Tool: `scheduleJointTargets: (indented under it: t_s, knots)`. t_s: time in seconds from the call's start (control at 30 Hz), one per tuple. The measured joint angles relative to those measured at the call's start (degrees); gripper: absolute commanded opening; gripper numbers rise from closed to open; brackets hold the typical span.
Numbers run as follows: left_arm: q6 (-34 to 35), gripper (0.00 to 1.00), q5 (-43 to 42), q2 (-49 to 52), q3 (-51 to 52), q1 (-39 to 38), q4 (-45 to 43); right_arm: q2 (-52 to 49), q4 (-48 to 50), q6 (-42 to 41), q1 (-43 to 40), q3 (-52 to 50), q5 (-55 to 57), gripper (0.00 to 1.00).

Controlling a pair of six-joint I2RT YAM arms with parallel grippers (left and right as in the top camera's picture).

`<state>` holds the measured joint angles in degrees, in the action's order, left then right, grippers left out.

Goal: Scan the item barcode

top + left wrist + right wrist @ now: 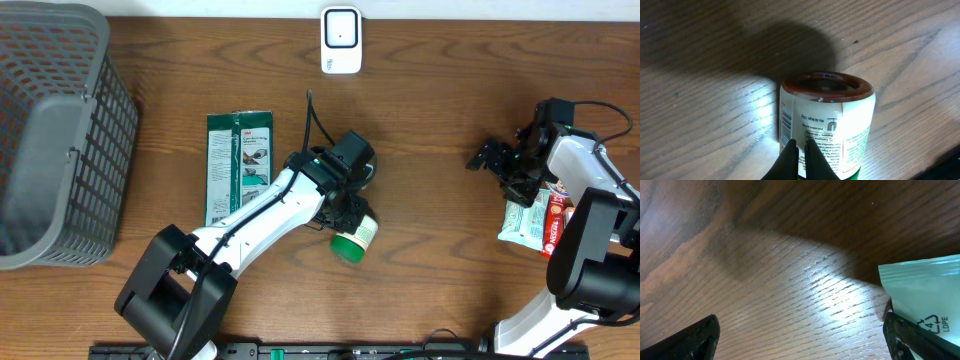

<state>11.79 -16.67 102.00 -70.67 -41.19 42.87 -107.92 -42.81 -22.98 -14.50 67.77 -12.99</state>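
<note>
A jar (355,238) with a white label, green lid and brown base lies on its side on the wooden table. The left wrist view shows its base end (827,85) and a barcode (785,125) on the label's left edge. My left gripper (345,208) is shut, its fingertips (800,146) together over the jar's label with nothing between them. My right gripper (503,165) stands open over bare wood at the right, its fingers (700,337) wide apart. A pale green pouch (925,300) lies by its right finger. A white scanner (341,40) stands at the table's far edge.
A grey mesh basket (60,130) fills the far left. A flat green package (238,165) lies left of my left arm. The pale green pouch (520,220) and a red box (555,222) lie at the right under my right arm.
</note>
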Motion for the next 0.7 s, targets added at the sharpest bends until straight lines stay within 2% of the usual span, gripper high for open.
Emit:
scheduleJointTargets:
  t_s: [0.7]
  knots:
    - [-0.02, 0.07, -3.17, 0.0, 0.0, -2.32, -1.73, 0.0, 0.0, 0.0, 0.0, 0.0, 0.0, 0.99]
